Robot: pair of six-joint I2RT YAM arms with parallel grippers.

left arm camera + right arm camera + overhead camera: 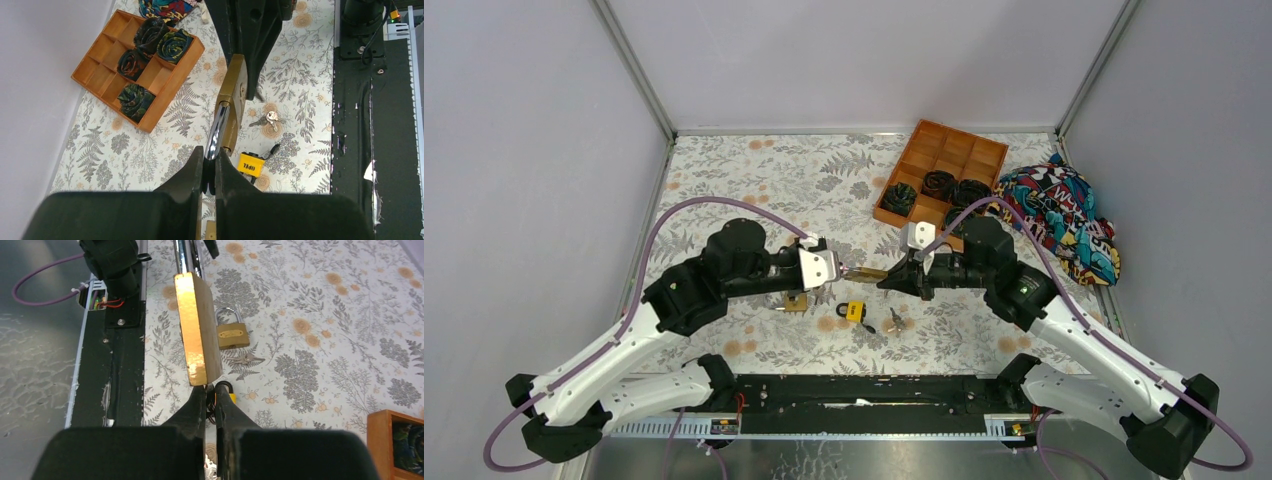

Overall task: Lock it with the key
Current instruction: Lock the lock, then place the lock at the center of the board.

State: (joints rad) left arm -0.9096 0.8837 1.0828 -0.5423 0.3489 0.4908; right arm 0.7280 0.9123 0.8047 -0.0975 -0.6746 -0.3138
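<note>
Both level, tip to tip | left hand (210,161) clamps padlock (236,90) shackle (216,131) | right hand (212,391) closed at its base

The padlock (865,273) lies between left gripper (843,271) and right gripper (887,280).

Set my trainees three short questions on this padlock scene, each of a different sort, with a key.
1. True or false: the left gripper holds the large brass padlock by its chrome shackle.
2. The small yellow padlock lies: A in a wooden tray; B on the floral-patterned table; C on a shelf.
3. How many brass padlocks are in view?
Key: 1 true; 2 B; 3 two.
</note>
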